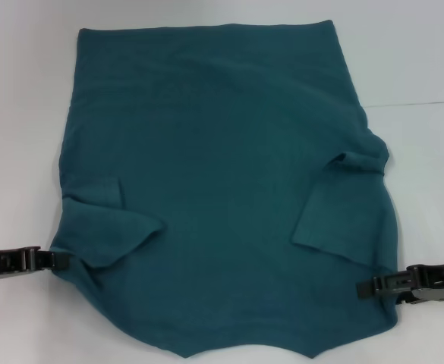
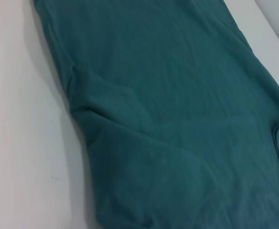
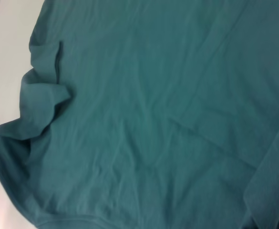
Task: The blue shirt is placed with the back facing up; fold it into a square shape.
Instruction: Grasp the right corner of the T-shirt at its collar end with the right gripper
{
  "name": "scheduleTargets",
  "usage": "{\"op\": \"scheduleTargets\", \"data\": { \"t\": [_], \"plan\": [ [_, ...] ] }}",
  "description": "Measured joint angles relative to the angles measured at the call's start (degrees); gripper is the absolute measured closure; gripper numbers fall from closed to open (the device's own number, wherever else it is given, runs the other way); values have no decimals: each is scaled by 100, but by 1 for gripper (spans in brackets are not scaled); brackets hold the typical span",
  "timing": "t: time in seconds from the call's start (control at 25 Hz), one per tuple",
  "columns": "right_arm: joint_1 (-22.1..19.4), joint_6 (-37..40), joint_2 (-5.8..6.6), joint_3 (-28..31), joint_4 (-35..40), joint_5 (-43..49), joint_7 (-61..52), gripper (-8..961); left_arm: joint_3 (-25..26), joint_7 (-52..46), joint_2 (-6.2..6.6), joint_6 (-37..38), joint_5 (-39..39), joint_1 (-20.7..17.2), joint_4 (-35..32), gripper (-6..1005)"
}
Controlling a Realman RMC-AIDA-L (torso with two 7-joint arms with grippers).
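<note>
Plain dark teal-blue short-sleeved knit shirt (image 1: 222,189) lies spread on the white table (image 1: 24,114), both sleeves folded inward over the body, neckline at the near edge. Left black gripper (image 1: 58,260) sits at the shirt's left edge by the folded sleeve; right black gripper (image 1: 367,287) at its right edge. The left pinches fabric; cannot tell whether the right does.

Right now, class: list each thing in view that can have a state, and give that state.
shirt: spread flat on the table, both sleeves folded in over the body, not yet square.
left gripper: at the shirt's left edge.
right gripper: at the shirt's right edge.
table: white, under the shirt.
</note>
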State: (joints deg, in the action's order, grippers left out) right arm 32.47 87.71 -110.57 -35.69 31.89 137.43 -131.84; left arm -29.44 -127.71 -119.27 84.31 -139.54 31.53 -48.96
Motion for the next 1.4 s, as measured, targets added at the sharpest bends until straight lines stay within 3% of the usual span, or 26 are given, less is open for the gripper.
{"op": "scheduleTargets", "data": {
  "t": [0.6, 0.96, 1.4],
  "plan": [
    [-179, 323, 44, 686, -8, -50, 168, 63, 0, 1, -9, -24, -1, 24, 1, 985],
    [-567, 478, 60, 1407, -37, -102, 339, 66, -27, 34, -26, -78, -2, 49, 47, 984],
    [-646, 457, 5, 1504, -157, -107, 451, 69, -53, 58, -26, -82, -3, 59, 89, 985]
  ]
}}
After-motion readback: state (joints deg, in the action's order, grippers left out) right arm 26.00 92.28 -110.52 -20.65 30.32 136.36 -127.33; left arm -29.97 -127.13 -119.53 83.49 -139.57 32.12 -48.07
